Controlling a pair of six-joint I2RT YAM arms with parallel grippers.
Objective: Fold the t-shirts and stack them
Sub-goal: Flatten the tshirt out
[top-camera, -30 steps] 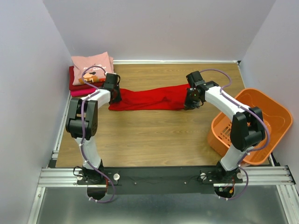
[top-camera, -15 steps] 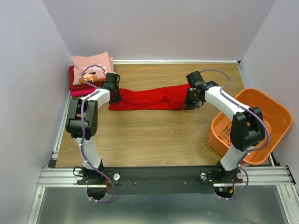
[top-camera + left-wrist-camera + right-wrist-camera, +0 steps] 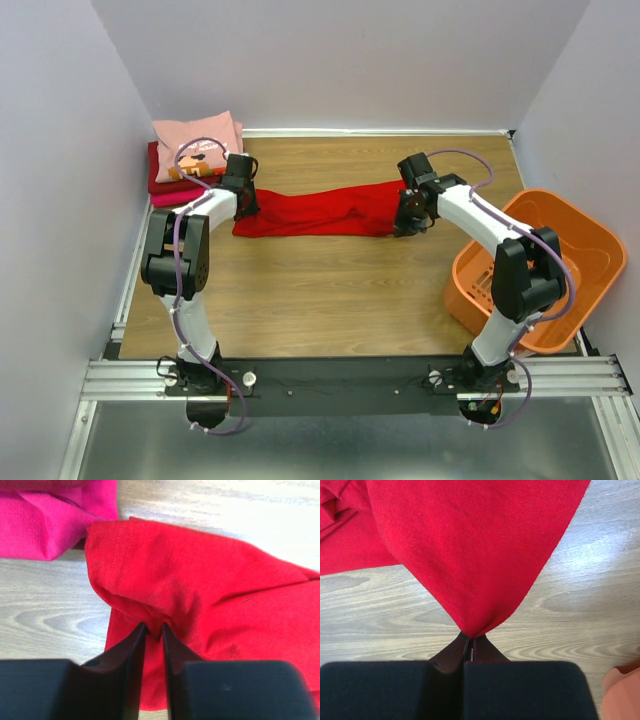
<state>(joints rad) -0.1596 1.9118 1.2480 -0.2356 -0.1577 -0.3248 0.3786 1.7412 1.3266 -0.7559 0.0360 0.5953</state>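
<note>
A bright red t-shirt [image 3: 320, 212] lies stretched out as a long band across the table, also filling the left wrist view [image 3: 200, 580] and the right wrist view [image 3: 470, 545]. My left gripper [image 3: 247, 205] is at its left end, jaws drawn close with a fold of red cloth pinched between the tips [image 3: 154, 627]. My right gripper [image 3: 405, 222] is shut on the right end, a point of cloth bunched at its tips [image 3: 471, 637]. A folded stack sits at the back left: a pink printed t-shirt [image 3: 195, 140] on top, then dark red [image 3: 160, 178] and magenta [image 3: 45, 525] ones.
An orange plastic basket [image 3: 590, 228] stands at the right edge beside the right arm, its corner showing in the right wrist view [image 3: 622, 690]. Walls close the table on three sides. Bare wood [image 3: 330, 290] lies between the shirt and the arm bases.
The left gripper's jaws have narrowed onto the red cloth. Both arms and the shirt have stayed in place.
</note>
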